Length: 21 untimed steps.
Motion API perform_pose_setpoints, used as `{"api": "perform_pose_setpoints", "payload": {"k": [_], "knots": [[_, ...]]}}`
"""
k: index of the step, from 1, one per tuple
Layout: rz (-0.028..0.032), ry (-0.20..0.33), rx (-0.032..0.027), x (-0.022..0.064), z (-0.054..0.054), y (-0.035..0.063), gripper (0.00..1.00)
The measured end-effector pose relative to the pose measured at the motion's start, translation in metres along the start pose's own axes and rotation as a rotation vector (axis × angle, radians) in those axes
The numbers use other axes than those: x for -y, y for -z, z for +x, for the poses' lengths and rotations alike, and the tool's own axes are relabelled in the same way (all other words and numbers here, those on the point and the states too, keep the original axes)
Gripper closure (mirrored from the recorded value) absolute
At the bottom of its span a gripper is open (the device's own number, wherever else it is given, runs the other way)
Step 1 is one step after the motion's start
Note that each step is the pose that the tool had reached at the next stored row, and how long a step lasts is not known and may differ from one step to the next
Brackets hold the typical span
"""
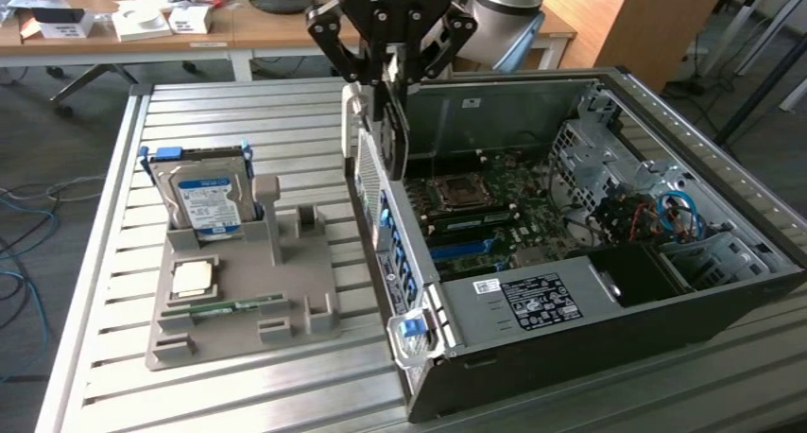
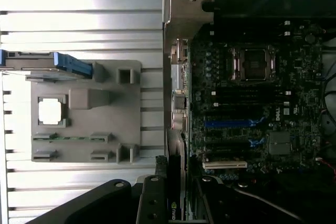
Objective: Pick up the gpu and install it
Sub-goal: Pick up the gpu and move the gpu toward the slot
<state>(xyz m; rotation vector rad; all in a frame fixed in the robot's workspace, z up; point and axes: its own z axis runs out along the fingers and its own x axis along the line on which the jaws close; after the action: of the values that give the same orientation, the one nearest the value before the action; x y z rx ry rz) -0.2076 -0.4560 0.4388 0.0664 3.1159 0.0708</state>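
The gripper (image 1: 393, 76) is black, the gpu (image 1: 395, 135) dark with a silver bracket, the hard drive (image 1: 208, 201) silver with a blue label, the holder (image 1: 240, 310) plain grey, the motherboard (image 1: 505, 197) green with blue slots, the table (image 1: 252, 112) ribbed silver.

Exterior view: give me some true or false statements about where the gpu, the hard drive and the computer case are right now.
1. The gripper is holding the gpu. True.
2. The hard drive lies flat on the table. False: it stands upright in the gray holder.
3. The computer case is open, showing the motherboard. True.
4. The gpu sits in a motherboard slot. False: it hangs on edge in the gripper, at the case's rear wall.
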Motion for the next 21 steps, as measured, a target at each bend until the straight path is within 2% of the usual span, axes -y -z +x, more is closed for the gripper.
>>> {"api": "perform_pose_setpoints", "payload": {"k": [21], "knots": [[-0.0016,0.000,-0.0009,-0.0035,-0.084,-0.0021,0.74]]}}
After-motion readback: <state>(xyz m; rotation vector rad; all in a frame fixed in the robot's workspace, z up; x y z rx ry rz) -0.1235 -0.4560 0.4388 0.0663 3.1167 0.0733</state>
